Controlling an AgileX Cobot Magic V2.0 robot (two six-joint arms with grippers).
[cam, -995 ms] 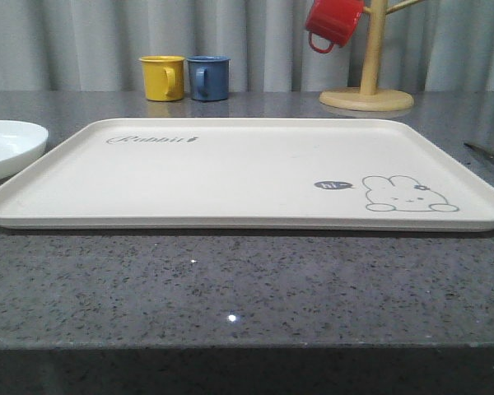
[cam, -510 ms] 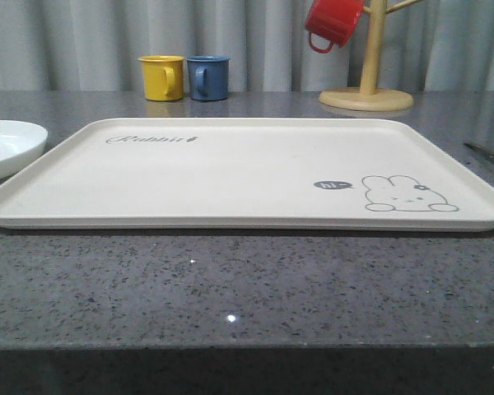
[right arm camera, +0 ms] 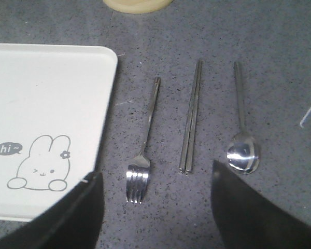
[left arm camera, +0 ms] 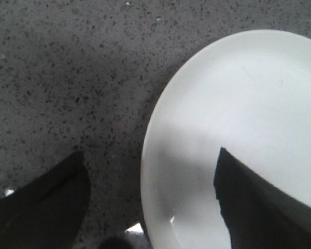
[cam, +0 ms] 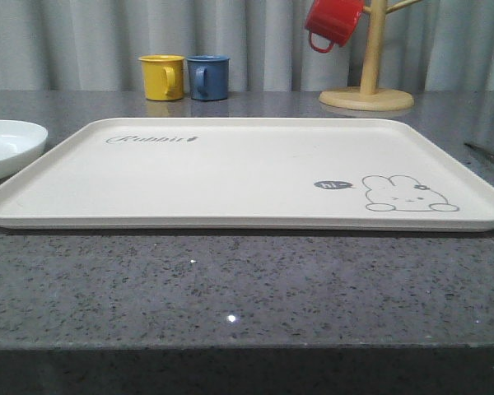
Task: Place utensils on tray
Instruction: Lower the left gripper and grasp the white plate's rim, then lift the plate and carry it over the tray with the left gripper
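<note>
the fork (right arm camera: 142, 150), chopsticks (right arm camera: 191, 118) and spoon (right arm camera: 242, 129) lie flat beside the tray (right arm camera: 46, 124). they look thin, hard and slippery, so pinch the fork's handle. right gripper (right arm camera: 155, 207) is partly open above them.

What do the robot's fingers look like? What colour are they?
They are black and plain. The left gripper has two dark, flat, wedge-shaped fingers. The right gripper has the same broad black fingers with smooth matte sides. No markings or cables are visible on them.

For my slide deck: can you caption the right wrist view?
Open right pincer above fork, chopsticks and spoon lying on the counter beside the tray.
</note>
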